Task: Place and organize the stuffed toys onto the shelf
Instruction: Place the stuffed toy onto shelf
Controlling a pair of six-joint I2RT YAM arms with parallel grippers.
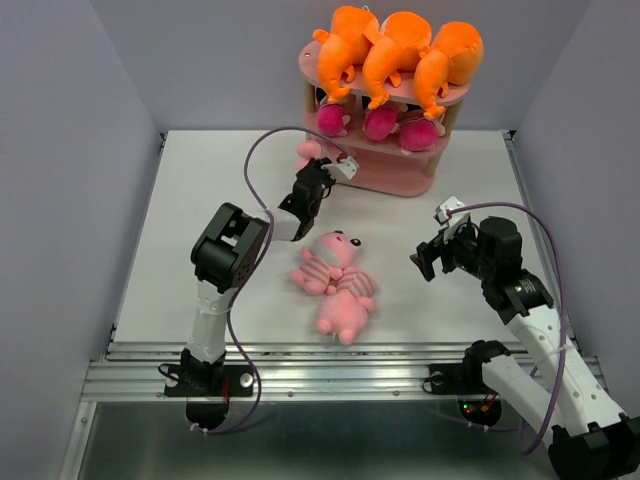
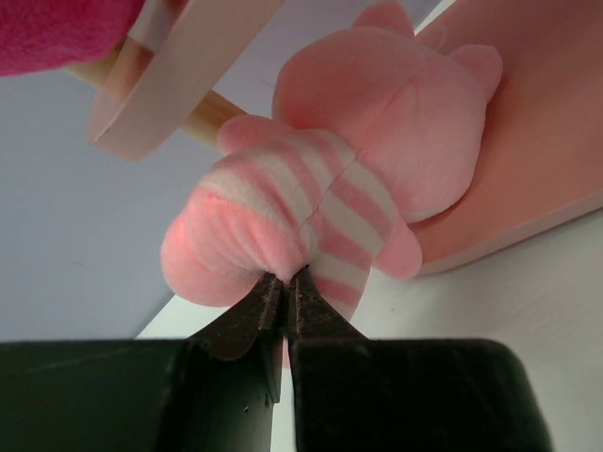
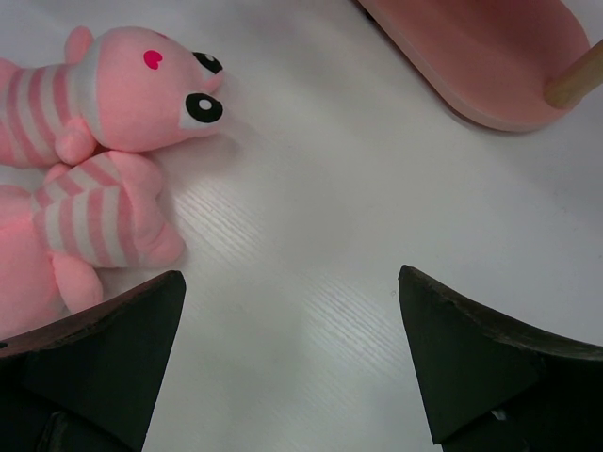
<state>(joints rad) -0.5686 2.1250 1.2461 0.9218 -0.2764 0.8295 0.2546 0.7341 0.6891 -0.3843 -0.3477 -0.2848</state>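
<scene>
The left fingers (image 2: 285, 294) were pinched almost shut on the rump of a pink striped pig (image 2: 377, 160), held at the 9 o'clock edge of the bottom tier of the shelf (image 1: 395, 178). The shelf stood at 12 o'clock on the desk (image 1: 200, 210), with orange monsters (image 1: 395, 55) on top and magenta dolls (image 1: 380, 122) on the middle tier. Mid-desk lay two more pigs (image 1: 335, 280); at their 3 o'clock the right fingers (image 1: 430, 257) hung spread wide, holding nothing
</scene>
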